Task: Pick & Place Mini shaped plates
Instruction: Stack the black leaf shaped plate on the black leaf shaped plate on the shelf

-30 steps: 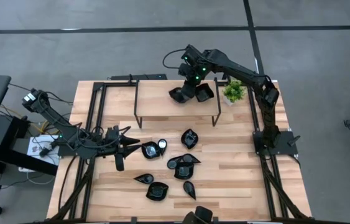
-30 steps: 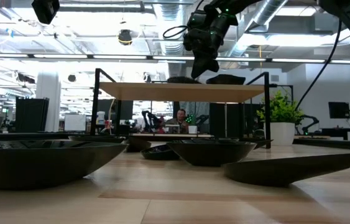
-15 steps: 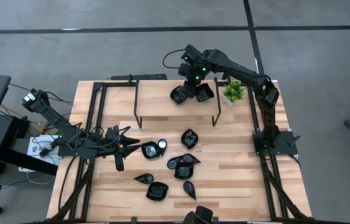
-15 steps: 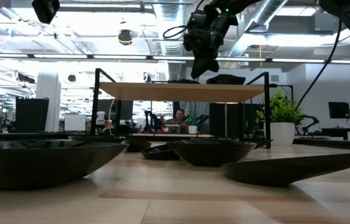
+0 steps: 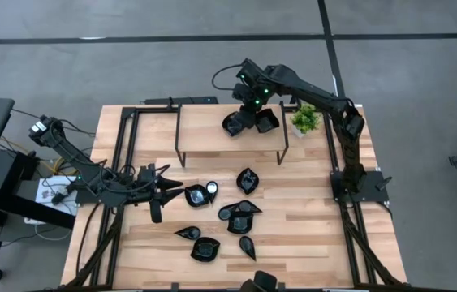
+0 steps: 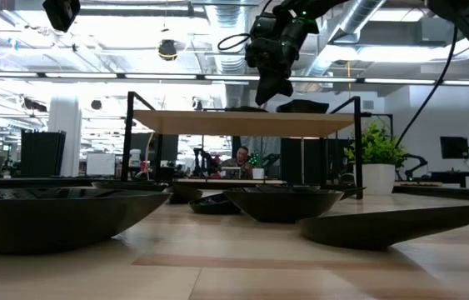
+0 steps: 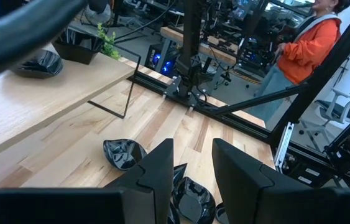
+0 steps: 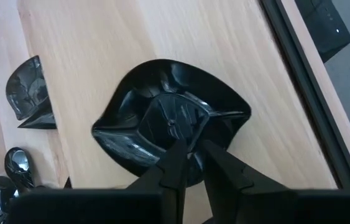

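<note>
My right gripper (image 8: 190,158) sits over the shelf (image 5: 204,134). Its fingers are barely parted, their tips at the near rim of a plate (image 8: 168,127) lying flat on the wood; I can't tell if they pinch it. My left gripper (image 7: 193,168) hovers half open and empty, above the plates (image 5: 224,215) on the table (image 5: 309,235). Only the left wrist view shows a person in orange (image 7: 308,46).

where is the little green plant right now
In the high view, the plant stands at the table's far right, beside the raised shelf, just right of the square dish on it.
</note>
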`<action>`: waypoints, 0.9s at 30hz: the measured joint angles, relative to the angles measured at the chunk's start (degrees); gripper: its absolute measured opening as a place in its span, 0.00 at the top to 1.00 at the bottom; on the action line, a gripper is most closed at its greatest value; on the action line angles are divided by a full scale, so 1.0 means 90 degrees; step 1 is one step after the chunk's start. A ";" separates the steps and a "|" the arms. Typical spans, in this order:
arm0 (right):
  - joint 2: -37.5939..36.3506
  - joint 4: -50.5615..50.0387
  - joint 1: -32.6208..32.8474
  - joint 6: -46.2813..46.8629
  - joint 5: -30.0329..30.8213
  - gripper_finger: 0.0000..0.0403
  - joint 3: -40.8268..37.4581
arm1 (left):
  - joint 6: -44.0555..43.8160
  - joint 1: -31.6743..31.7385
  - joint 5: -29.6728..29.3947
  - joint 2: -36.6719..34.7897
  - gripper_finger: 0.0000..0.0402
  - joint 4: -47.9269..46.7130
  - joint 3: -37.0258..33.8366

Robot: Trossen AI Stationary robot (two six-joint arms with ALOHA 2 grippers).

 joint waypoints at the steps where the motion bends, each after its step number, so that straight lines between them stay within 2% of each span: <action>1: -0.0011 0.0029 0.0022 0.0000 0.0000 0.89 0.0000 | 0.0000 0.0000 0.0000 0.0000 0.72 0.0002 -0.0002; 9: -0.0267 0.0016 0.0310 -0.0002 0.0019 0.89 0.0177 | 0.0002 0.0000 0.0031 -0.0002 0.72 0.0002 -0.0001; 15: -0.0763 -0.0083 0.0777 0.0012 0.0027 0.89 0.0180 | 0.0010 -0.0002 0.0497 0.0000 0.72 0.0005 -0.0002; 21: -0.1280 -0.0351 0.1626 0.0515 0.0143 0.89 0.0185 | 0.0007 -0.0002 0.1078 0.0000 0.72 0.0002 -0.0002; 27: -0.1500 -0.0527 0.2760 0.1359 0.1015 0.89 0.0187 | -0.0003 -0.0013 0.2184 0.0000 0.72 0.0002 -0.0002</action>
